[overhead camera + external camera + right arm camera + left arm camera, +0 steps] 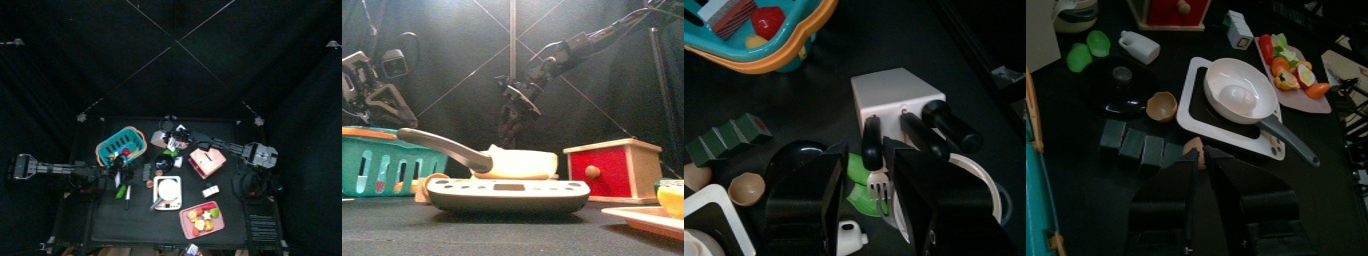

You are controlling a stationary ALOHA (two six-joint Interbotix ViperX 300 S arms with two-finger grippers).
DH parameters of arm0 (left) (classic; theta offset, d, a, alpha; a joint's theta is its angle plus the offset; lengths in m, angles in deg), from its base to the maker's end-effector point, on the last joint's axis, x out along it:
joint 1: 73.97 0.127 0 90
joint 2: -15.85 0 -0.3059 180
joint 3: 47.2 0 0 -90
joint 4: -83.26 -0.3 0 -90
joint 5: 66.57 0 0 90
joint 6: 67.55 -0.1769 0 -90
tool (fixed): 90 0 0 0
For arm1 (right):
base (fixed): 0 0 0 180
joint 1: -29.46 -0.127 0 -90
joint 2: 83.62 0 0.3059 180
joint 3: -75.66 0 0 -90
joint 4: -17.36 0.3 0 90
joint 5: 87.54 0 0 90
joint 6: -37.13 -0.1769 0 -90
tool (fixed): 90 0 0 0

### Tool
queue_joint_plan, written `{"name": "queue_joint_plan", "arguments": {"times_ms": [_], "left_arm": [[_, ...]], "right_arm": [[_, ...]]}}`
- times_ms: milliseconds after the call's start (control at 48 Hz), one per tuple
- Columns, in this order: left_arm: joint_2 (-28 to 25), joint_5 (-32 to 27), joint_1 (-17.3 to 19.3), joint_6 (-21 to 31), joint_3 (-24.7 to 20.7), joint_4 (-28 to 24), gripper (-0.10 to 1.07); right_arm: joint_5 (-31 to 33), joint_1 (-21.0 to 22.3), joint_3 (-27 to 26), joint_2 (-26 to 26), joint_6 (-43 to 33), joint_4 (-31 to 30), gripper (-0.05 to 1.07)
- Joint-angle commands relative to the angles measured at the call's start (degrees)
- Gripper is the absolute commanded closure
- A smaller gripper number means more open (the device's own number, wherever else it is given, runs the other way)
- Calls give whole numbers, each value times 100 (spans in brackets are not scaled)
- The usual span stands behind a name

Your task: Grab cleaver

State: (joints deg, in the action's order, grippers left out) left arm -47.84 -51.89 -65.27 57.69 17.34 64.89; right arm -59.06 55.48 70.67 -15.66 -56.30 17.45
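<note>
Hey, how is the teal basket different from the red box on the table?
The teal basket has an open top and slotted walls with things showing inside; the red box has solid walls and is closed. The basket has an orange rim, while the box has a round knob on its front. In the front view the basket is on the left and the box on the right. Both stand upright on the black table.

Crowded around the white knife block: teal basket close on the left, red box to the right, silver fork just beside. Right gripper above.
</note>
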Motion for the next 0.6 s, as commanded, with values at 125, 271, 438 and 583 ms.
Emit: {"name": "queue_joint_plan", "arguments": {"times_ms": [125, 271, 438, 583], "left_arm": [[-9, 18, 18, -9, -62, 9, 39], [-9, 18, 18, -9, -70, 9, 39], [-9, 18, 18, -9, -70, 0, 39], [-9, 18, 18, -9, -70, 0, 39]], "right_arm": [[-114, 35, -149, 132, -18, -9, 43], [-114, 35, -149, 123, -26, 9, 52], [-97, 44, -141, 123, -35, 0, 54], [-88, 44, -132, 132, -35, -9, 54]]}}
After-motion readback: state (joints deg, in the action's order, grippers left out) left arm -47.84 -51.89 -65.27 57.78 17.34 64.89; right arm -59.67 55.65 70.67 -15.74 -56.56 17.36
